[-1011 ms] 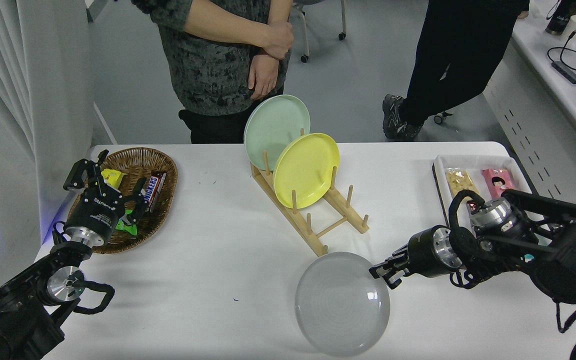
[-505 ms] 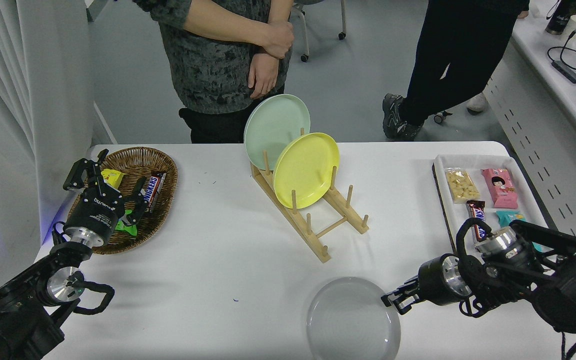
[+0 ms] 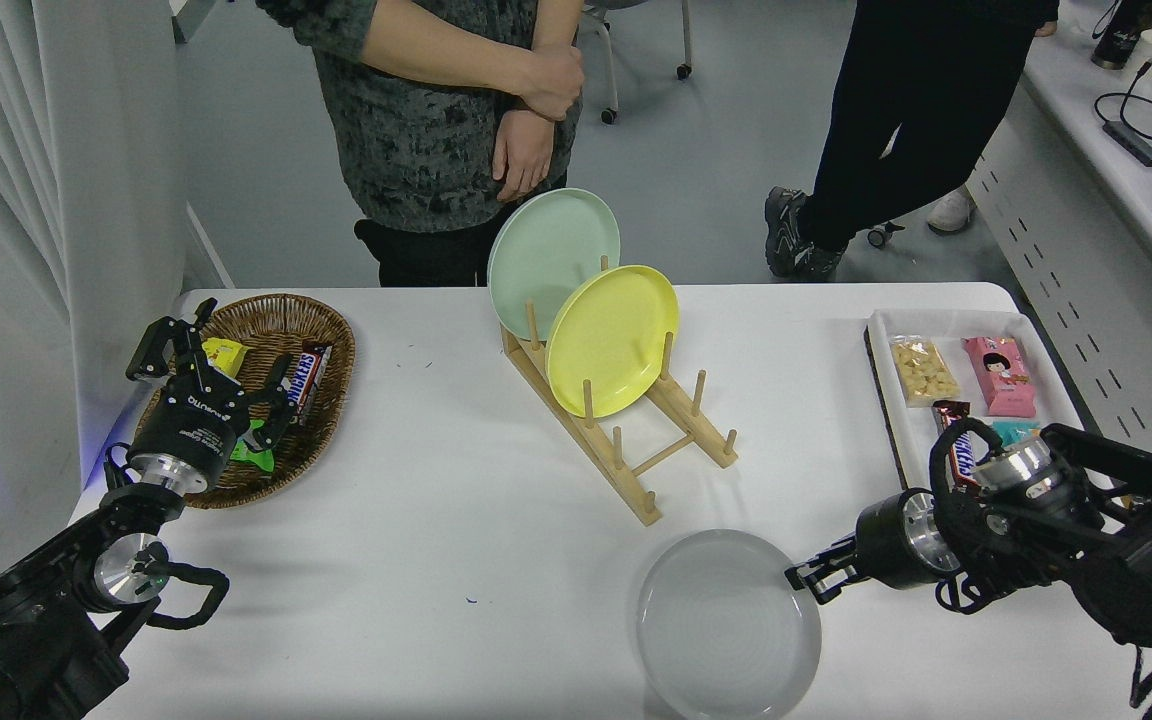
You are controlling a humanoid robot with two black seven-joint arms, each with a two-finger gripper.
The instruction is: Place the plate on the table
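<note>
**Q:** Fingers first. What do they have?

**A:** My right gripper (image 3: pixel 804 580) sits at the right edge of the plate (image 3: pixel 729 625). The fingertips are small and dark against the rim; I cannot tell whether they still pinch it or have just let go. A second ago the plate hung tilted from them, face toward the camera. Half a second ago it was lower and flatter, close to the near edge. Now it reads as a near-even round disc, lying flat on the table (image 3: pixel 436 500), near the front edge and just in front of the wooden rack (image 3: pixel 626 450).

**Q:** Meaning for the task?

**A:** My judgement: the plate is down, or nearly. What is left is to open, if not open already, and back off to the right without dragging the rim.

**Q:** Anything else moved?

**A:** My right arm has drawn back toward the right, uncovering the snacks in the white tray (image 3: pixel 886 400). The yellow plate (image 3: pixel 613 340) and pale green plate (image 3: pixel 551 260) stand in the rack as before. My left gripper (image 3: pixel 211 365) stays parked over the wicker basket (image 3: pixel 336 350), fingers spread. A person (image 3: pixel 446 120) stands at the far side, arms folded.
</note>
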